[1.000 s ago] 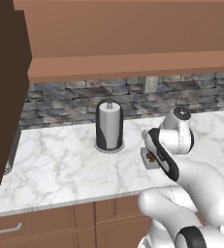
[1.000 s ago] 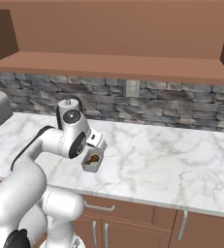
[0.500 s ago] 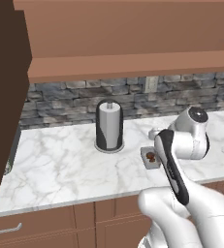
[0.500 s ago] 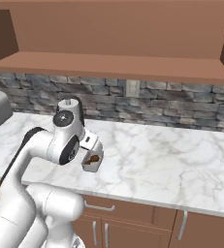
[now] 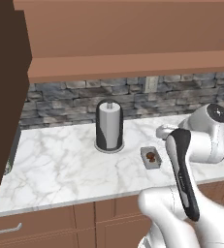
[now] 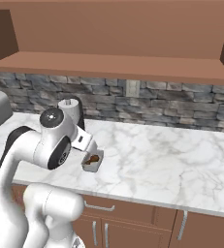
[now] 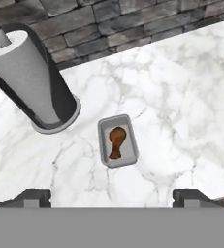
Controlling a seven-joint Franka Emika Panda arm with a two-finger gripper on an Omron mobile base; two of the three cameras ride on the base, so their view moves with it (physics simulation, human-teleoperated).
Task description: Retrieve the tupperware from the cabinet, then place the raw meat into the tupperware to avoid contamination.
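On the marble counter [image 5: 60, 169], below the brown cabinet [image 5: 133, 34] and in front of the stone backsplash [image 6: 181, 101], the work appears essentially complete. Cabinet: its dark door [image 5: 4, 97] stands swung open at the left of the left base view, so the retrieval step looks done; whether anything else sits inside cannot be told from here. Arm [image 5: 200, 140]: it is folded above the counter edge, close to the container but not touching it. Paper towel roll [image 7: 31, 77]: upright on its dark holder, just beside the container and apart from it.

Tupperware [image 7: 117, 140]: a small grey tray lying flat on the counter, near the front edge, with open marble on all sides. Meat [image 7: 116, 142]: a reddish-brown chunk with a tapered end, lying wholly inside the tray, nothing hanging over the rim. Gripper [image 7: 111, 196]: the two dark fingertips [image 7: 33, 196] stand wide apart at the bottom of the hand view, with nothing between them; the tray lies ahead of them, untouched.

Judged from this layout, both parts of the task are met: the container is out of the cabinet and the meat is in it. No lid shows in these views, and the task names none. What may be left is only clearing the arm away, and perhaps shutting the door.
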